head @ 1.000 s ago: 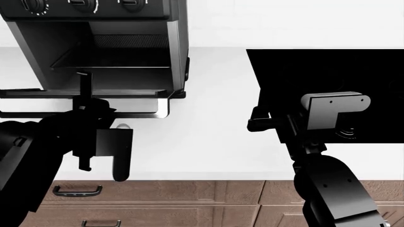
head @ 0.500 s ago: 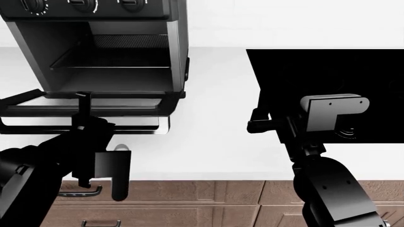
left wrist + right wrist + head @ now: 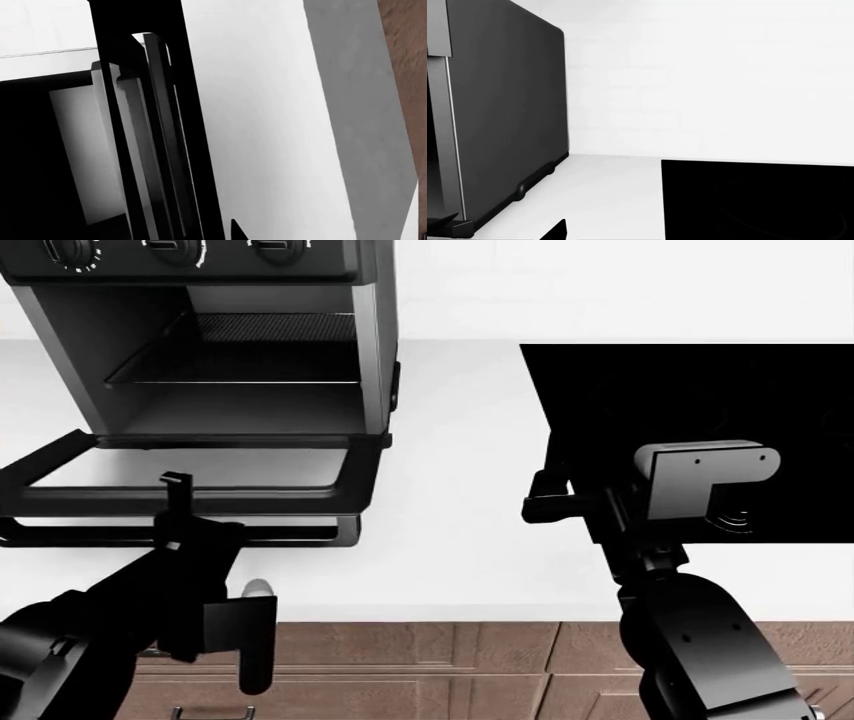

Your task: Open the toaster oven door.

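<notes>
The toaster oven (image 3: 214,340) stands at the back left of the counter, and its grey inside and wire rack show. The toaster oven door (image 3: 200,502) hangs down, almost flat, with its bar handle (image 3: 267,533) toward me. My left gripper (image 3: 174,502) sits at the door's front edge, shut narrowly on the handle (image 3: 170,150). One fingertip (image 3: 235,232) shows beside the bar; the other is hidden against the black frame. My right gripper (image 3: 538,495) is open and empty over the cooktop's left edge, and one fingertip (image 3: 557,231) shows. The oven's side (image 3: 507,110) is to its left.
A flat black cooktop panel (image 3: 694,390) lies in the white counter (image 3: 454,490) at the right; it also shows in the right wrist view (image 3: 760,200). Brown drawers (image 3: 441,670) with metal handles run below the counter's front edge. A white wall stands behind.
The door has swung further down, from half open to almost flat. My left gripper has moved down and toward me with its handle. The right arm has not moved.
</notes>
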### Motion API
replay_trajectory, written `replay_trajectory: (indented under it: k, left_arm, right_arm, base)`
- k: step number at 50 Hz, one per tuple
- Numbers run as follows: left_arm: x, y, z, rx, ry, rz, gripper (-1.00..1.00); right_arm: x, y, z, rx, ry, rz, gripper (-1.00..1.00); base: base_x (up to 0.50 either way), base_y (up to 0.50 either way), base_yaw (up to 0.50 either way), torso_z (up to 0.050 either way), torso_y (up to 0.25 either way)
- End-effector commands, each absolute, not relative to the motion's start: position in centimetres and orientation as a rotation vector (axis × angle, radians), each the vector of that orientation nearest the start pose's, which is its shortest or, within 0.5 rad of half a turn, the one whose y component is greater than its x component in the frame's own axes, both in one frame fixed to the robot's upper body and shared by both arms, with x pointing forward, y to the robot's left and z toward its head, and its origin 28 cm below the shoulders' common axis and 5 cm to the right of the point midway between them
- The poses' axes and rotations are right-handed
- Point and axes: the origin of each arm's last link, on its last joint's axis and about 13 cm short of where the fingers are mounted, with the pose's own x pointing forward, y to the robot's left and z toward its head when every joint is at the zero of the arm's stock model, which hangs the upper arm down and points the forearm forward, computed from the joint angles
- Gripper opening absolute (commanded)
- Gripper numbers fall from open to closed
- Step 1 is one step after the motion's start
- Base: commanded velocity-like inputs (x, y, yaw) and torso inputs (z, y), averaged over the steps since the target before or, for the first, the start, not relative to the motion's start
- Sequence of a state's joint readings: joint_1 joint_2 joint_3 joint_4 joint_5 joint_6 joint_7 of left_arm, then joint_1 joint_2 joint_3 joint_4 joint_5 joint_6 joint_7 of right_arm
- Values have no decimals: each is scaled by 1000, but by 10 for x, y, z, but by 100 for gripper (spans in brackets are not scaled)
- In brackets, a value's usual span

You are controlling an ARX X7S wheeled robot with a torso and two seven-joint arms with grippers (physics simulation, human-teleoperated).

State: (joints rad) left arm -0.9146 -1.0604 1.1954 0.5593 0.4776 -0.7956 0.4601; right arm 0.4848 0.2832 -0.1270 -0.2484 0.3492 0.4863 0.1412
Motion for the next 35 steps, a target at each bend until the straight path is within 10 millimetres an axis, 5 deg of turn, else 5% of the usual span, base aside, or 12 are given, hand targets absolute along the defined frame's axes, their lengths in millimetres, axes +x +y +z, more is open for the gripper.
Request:
replay_trajectory:
  k: [1, 35]
  left_arm:
    - [236, 300, 177, 1586, 286, -588, -100]
    - [237, 297, 117, 1526, 331, -668, -100]
  right_arm:
    - [290, -123, 154, -7, -193, 72, 100]
    - [290, -125, 152, -20, -182, 63, 100]
  base:
    - [0, 0, 3, 0, 0]
    - [4, -1, -3, 0, 0]
